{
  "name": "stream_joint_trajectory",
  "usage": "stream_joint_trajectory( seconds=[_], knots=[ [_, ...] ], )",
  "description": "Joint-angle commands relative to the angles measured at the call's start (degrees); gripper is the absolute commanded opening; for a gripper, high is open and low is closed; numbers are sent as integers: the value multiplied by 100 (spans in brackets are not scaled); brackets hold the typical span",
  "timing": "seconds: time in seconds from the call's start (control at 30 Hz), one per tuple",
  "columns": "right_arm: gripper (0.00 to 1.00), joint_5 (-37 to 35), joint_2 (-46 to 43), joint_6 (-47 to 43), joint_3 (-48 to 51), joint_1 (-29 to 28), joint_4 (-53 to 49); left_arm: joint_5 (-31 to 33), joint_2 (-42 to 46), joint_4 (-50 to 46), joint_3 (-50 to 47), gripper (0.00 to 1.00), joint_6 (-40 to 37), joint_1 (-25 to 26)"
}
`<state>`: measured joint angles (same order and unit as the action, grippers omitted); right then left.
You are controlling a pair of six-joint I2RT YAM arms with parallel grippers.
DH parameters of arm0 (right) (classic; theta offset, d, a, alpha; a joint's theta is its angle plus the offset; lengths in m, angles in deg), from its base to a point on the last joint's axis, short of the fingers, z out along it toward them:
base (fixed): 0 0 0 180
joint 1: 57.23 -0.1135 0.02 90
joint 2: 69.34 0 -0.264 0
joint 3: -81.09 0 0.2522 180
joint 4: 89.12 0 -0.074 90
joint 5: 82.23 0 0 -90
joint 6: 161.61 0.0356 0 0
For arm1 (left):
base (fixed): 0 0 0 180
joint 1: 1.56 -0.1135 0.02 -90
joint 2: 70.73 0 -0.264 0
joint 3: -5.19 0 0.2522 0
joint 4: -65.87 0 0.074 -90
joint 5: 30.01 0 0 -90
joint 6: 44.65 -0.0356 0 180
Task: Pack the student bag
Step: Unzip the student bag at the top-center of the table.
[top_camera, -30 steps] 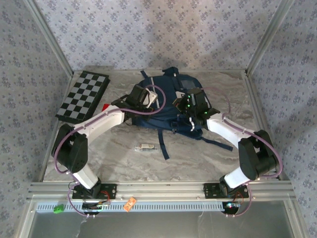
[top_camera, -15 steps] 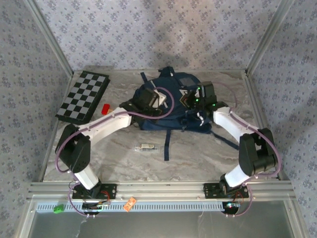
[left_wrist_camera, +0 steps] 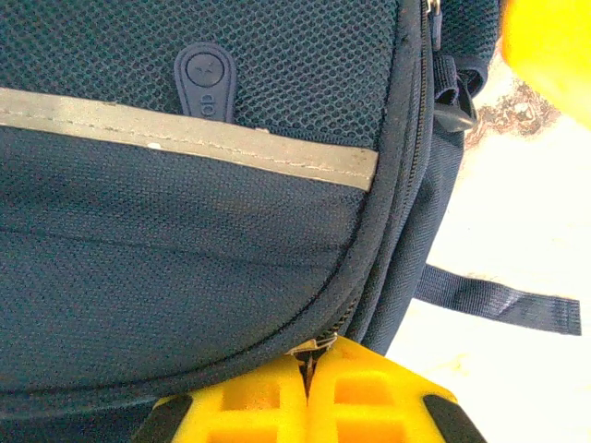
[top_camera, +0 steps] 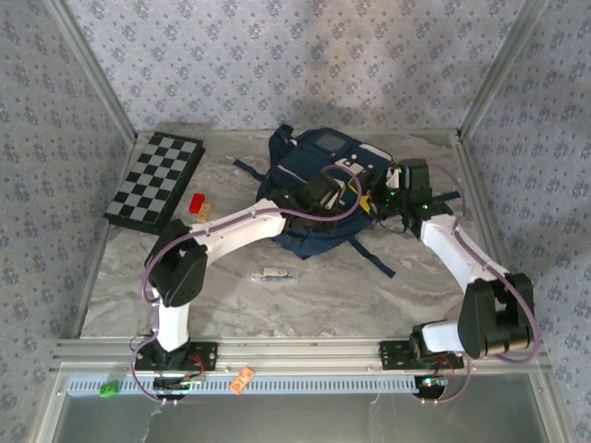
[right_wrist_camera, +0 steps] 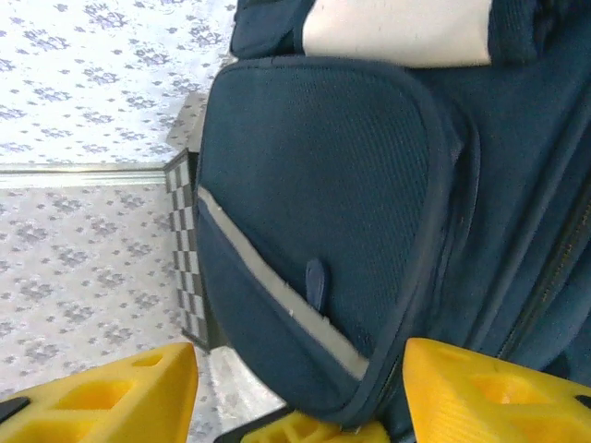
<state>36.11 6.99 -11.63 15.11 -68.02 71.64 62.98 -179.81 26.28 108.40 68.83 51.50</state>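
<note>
**Position of the task item.** The student bag (top_camera: 300, 171) lies on the marble-pattern worktop (top_camera: 277, 305), close to the far wall. Its front pocket faces up.

**Clearances, referenced to the student bag.**
- Far side: only a narrow strip of worktop separates the bag from the wall.
- Near side: a broad stretch of worktop runs to the aluminium rail (top_camera: 277, 351). One small silver object (top_camera: 274, 273) lies in it, close to the bag.
- Left side: a folded chessboard (top_camera: 155, 180) lies at the worktop's left edge. A red block (top_camera: 197, 202) lies between it and the bag.
- Right side: a loose strap (top_camera: 377, 262) trails from the bag toward the near right.

**Left tool (left_wrist_camera: 309, 392).** The yellow fingers are pressed together with no gap. Their tips rest against the front pocket's zipper line, where a small metal slider (left_wrist_camera: 309, 351) shows just above them. Whether the slider is pinched cannot be determined.

**Right tool (right_wrist_camera: 300, 369).** The fingers stand wide apart and hold nothing. The lower corner of the front pocket lies between them.

**Markings.** A grey reflective stripe (left_wrist_camera: 185, 134) crosses the pocket. A dark rubber pull tab (left_wrist_camera: 205, 78) above the stripe carries an embossed round mark and small letters, which are not legible. A white patch (right_wrist_camera: 397, 28) on the bag carries no readable text.
</note>
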Motion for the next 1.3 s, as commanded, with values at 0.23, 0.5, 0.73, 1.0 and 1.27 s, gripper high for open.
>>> stream_joint_trajectory(
  seconds=[0.23, 0.5, 0.73, 1.0, 1.27],
  knots=[
    [50, -277, 343, 1217, 831, -353, 1329, -314, 97, 94, 1, 0, 91, 85],
    [50, -528, 23, 857, 661, -501, 603, -254, 106, -86, -14, 0, -84, 84],
    [56, -754, -503, 822, 698, -446, 313, -290, 142, -62, -50, 0, -105, 86],
    [46, -616, 344, 1276, 579, -723, 1167, -353, 145, -100, 46, 0, -199, 82],
    [21, -568, 721, 1021, 309, -746, 1165, -640, 225, -266, 73, 0, -590, 45]
  ],
)
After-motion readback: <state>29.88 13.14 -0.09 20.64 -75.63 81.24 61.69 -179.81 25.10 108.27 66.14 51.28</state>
